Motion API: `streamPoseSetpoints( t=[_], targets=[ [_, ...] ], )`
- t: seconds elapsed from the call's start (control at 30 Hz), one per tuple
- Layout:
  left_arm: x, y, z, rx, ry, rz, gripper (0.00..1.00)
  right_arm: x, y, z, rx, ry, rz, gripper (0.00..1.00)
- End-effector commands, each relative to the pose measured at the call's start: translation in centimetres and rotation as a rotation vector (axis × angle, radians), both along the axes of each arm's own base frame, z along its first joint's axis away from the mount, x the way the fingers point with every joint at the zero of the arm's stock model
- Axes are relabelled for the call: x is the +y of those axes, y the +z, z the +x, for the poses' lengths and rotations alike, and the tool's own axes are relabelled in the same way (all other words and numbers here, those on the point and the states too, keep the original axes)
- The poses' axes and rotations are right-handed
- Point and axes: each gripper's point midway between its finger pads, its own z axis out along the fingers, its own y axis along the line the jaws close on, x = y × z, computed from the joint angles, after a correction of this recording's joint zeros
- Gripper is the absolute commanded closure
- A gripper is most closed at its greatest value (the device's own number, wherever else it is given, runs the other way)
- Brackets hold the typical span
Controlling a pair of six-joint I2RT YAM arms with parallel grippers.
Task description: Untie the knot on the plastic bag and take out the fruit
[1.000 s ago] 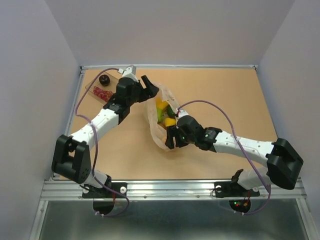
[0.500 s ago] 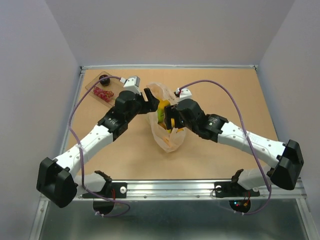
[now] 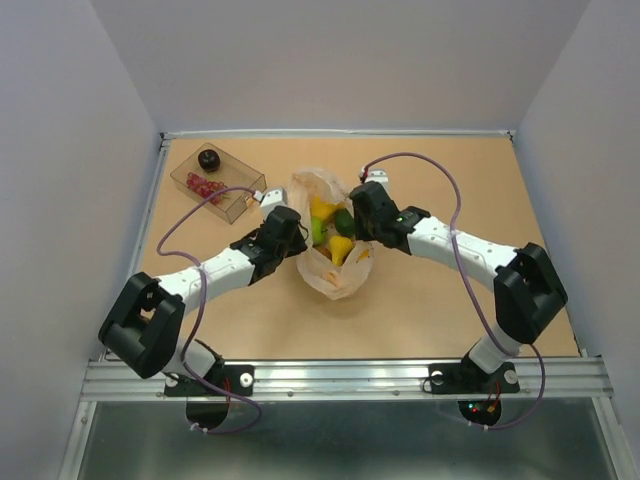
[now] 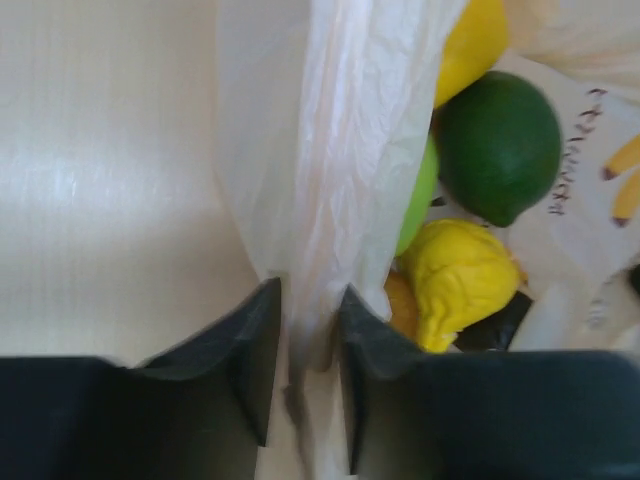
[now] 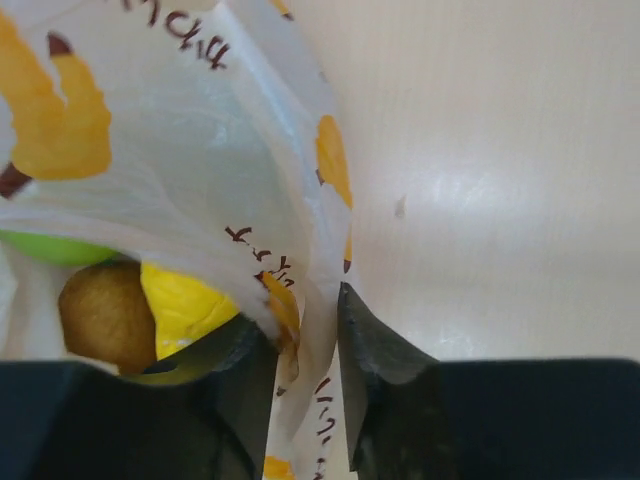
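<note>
Two grippers at one plastic bag (image 3: 335, 278), in the middle of the table (image 3: 450, 180). Lies open between them, with the fruit (image 3: 330, 232) inside, right next to both sets of fingers. On the bag's left side, the left gripper (image 4: 310, 300), fingers nearly together, pinching a fold of the thin white wall. Just past that wall, a dark green lime (image 4: 498, 145), a bumpy yellow lemon (image 4: 462, 275) and a bit of bright green. On the bag's right side, the right gripper (image 5: 308, 300), fingers nearly together too, clamped on the printed edge. Close by its fingers, under the plastic, more yellow and a brown ball (image 5: 105, 315).
</note>
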Motion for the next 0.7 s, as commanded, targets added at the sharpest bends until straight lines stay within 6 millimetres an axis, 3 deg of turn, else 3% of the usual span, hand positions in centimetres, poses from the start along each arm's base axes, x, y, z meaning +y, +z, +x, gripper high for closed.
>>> streamPoseSetpoints(
  t=[0.0,0.07,0.2,0.23,0.27,0.3,0.33,0.47,0.5,0.67],
  targets=[
    [2.1,-1.7,-1.1,0.016,0.106,0.003,0.76,-2.6,2.3,1.5,-0.079,-0.112,0.056,0.68],
    [3.5,-2.3,-1.8,0.024,0.155,0.019,0.96,-3.1,2.4,1.4,-0.078,-0.125,0.065,0.78],
    [4.9,-1.9,-2.8,0.011,0.17,0.024,0.95,-2.0,2.0,0.4,-0.036,-0.069,0.118,0.79],
    [4.6,-1.6,-2.8,0.013,0.149,0.018,0.91,-1.6,1.8,0.2,-0.028,-0.047,0.126,0.76],
    [4.3,-1.1,-2.8,0.007,0.131,0.013,0.76,-1.3,1.9,0.1,-0.023,-0.028,0.136,0.71],
    [3.6,0.3,-2.6,-0.015,0.097,-0.007,0.68,-0.7,2.2,-0.2,-0.016,0.015,0.152,0.59],
    [3.2,1.1,-2.5,-0.03,0.079,-0.018,0.51,-0.4,2.5,-0.4,-0.017,0.034,0.16,0.54],
    [1.4,5.8,-2.3,-0.139,-0.015,-0.035,0.3,0.2,4.2,-1.2,-0.036,0.101,0.196,0.33],
    [1.0,7.6,-2.1,-0.177,-0.033,-0.051,0.29,0.5,4.5,-1.5,-0.033,0.117,0.208,0.3],
    [-0.3,10.3,-1.6,-0.243,-0.125,-0.006,0.29,0.3,4.7,-2.5,-0.027,0.125,0.237,0.25]
  ],
)
